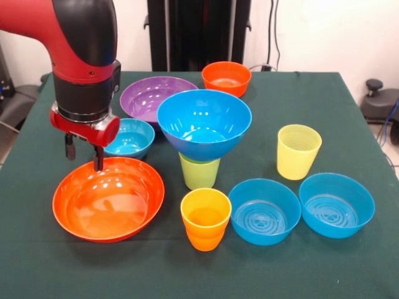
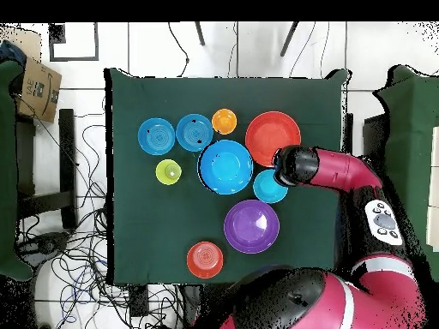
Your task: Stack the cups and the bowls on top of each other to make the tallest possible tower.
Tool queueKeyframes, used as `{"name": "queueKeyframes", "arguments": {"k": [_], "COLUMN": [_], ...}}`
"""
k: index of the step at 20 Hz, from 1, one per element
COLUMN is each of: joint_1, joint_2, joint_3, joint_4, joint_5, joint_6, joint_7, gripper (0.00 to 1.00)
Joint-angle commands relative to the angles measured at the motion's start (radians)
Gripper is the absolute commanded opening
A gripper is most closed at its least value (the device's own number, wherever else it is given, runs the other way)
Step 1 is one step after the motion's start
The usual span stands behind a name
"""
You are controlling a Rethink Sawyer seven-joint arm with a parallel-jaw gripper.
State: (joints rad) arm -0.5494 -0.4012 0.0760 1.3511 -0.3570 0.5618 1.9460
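Green cloth covers my surface point(image 1: 349, 268), which fills most of the front view; behind it stand a pale wall and a dark upright panel, with cables hanging at the upper right. From overhead, the floor around the surface is light tile strewn with tangled cables at lower left, and a cardboard box point(image 2: 39, 88) sits at the upper left. My end effector point(image 1: 83, 152) hangs at the left of the front view, its two dark fingers wide apart and holding nothing, just over the far rim of the large orange bowl point(image 1: 108, 198). In the middle, the large blue bowl point(image 1: 204, 123) rests on the lime green cup point(image 1: 199, 172), forming a short tower. The purple bowl point(image 1: 156, 97) lies behind it, with the small orange bowl point(image 1: 226, 78) at upper centre and the small blue bowl point(image 1: 128, 137) beside my wrist. The orange cup point(image 1: 206, 218) stands at lower centre, two ringed blue bowls point(image 1: 264, 210) to its right, and the yellow cup point(image 1: 298, 151) above them.
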Motion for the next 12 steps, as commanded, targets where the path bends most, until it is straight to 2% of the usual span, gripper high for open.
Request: {"name": "queueKeyframes", "arguments": {"k": [1,12], "joint_1": [-0.007,0.002], "joint_2": [0.039,0.078], "joint_3": [0.096,0.08], "joint_4": [0.018,0.023], "joint_5": [0.042,0.029], "joint_6": [-0.01,-0.098], "joint_7": [0.033,0.059], "gripper": [1.0,1.0]}}
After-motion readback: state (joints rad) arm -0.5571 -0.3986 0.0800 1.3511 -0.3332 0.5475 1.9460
